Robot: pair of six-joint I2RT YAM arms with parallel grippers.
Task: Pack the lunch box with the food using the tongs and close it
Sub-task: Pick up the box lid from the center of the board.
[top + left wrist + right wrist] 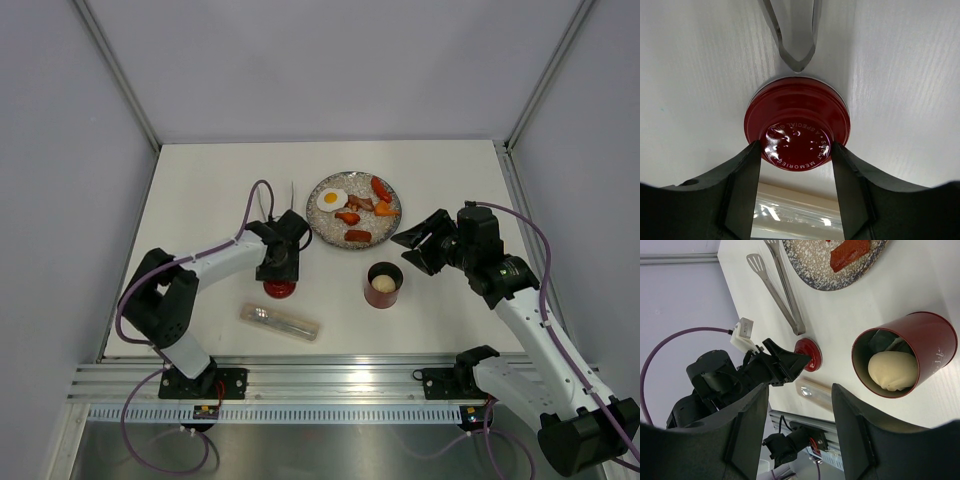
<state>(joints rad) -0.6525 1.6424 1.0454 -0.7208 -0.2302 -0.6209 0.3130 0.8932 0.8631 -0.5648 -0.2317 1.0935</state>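
Note:
The round red lid lies flat on the table, just below the joined end of the silver tongs. My left gripper points down over it, its jaws pressed against both sides of the lid's raised centre. From above the lid peeks out under that gripper. The red lunch box stands open with a pale ball inside. To its right my right gripper hangs open and empty. The remaining food, a fried egg, sausages and shrimp, lies on the speckled plate.
A clear plastic case lies near the front edge, below the lid. The tongs lie left of the plate. White walls and frame posts close in the table, and a metal rail runs along its near edge.

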